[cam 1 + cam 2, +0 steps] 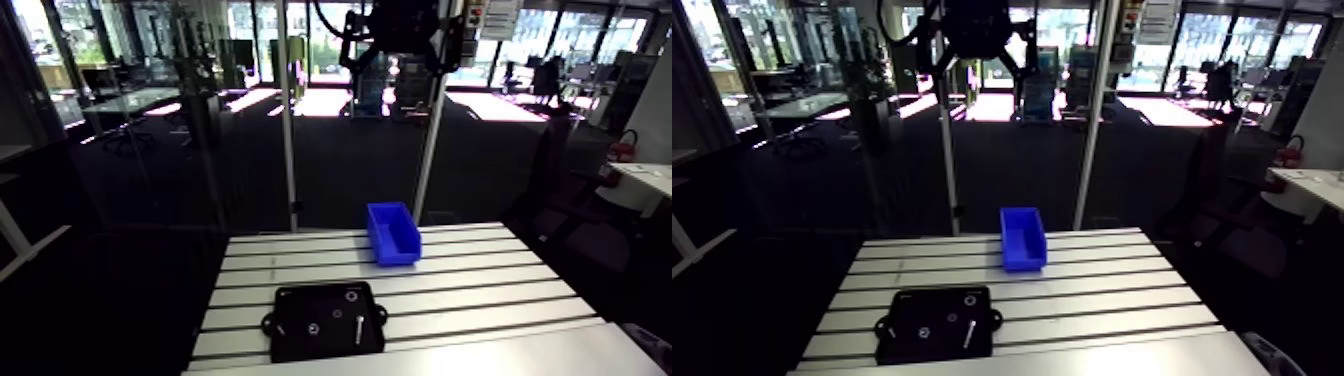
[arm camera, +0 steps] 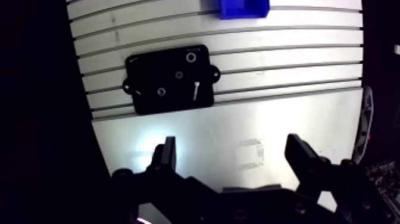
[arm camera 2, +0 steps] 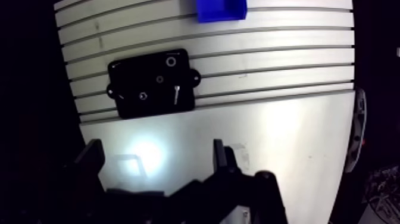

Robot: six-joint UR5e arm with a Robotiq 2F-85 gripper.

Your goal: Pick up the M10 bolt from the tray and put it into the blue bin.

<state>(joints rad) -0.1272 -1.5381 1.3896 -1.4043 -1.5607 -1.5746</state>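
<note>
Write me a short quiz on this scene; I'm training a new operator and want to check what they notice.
1. Fill in: the bolt lies in the black ____.
2. True or false: the gripper is shut on the bolt.
3. The blue bin stands: A) on the table, beyond the tray and apart from it; B) inside the tray; C) between the gripper's fingers.
Key: 1 tray; 2 false, it is open and holds nothing; 3 A.
</note>
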